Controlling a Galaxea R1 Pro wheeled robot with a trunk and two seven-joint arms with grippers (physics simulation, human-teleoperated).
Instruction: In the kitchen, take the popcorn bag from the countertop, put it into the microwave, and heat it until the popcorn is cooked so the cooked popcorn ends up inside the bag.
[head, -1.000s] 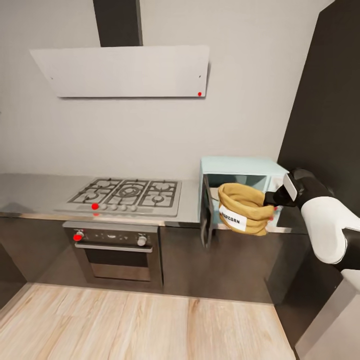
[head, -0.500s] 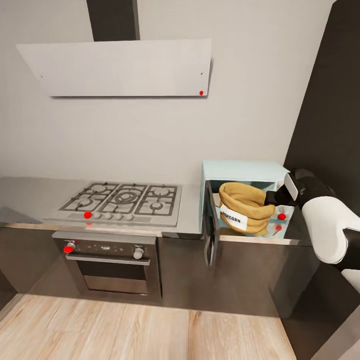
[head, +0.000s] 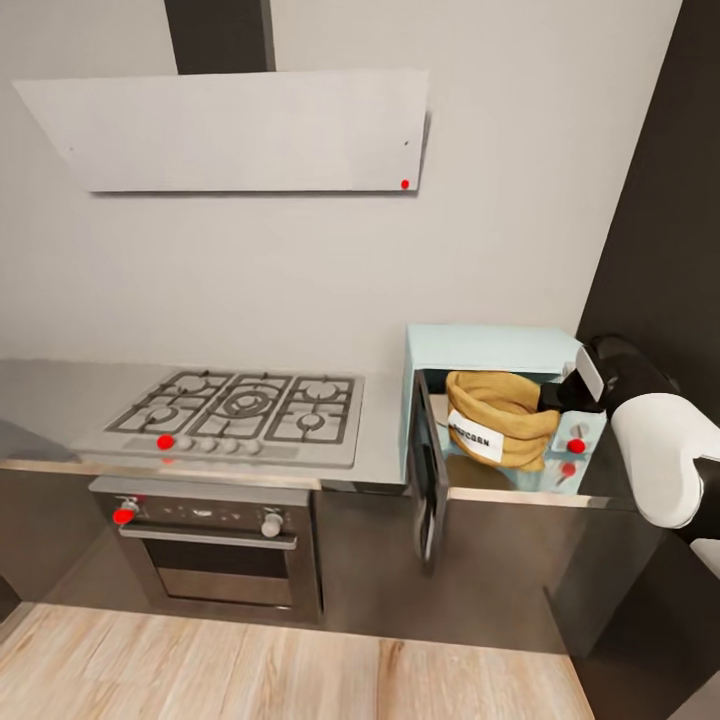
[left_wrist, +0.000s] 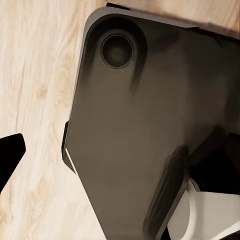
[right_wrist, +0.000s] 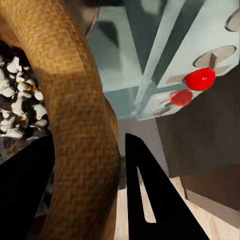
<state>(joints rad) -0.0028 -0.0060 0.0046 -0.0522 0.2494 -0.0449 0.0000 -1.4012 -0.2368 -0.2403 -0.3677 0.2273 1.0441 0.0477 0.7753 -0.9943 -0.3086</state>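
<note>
your right end effector (right_wrist: 87, 192) is clamped on the rolled rim of the squat tan cloth popcorn bag (head: 495, 418), which sits tilted in the open cavity of the pale mint-blue boxy microwave (head: 482, 347) on the grey glossy bench (head: 380, 420). pale puffed popcorn (right_wrist: 15, 107) fills it. your left end effector's state i cannot tell.

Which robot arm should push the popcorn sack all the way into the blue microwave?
Right. Its gripper already pinches the tan cloth popcorn bag by its rolled rim at the pale mint-blue microwave opening. The left wrist view shows floor and the robot's base.
</note>
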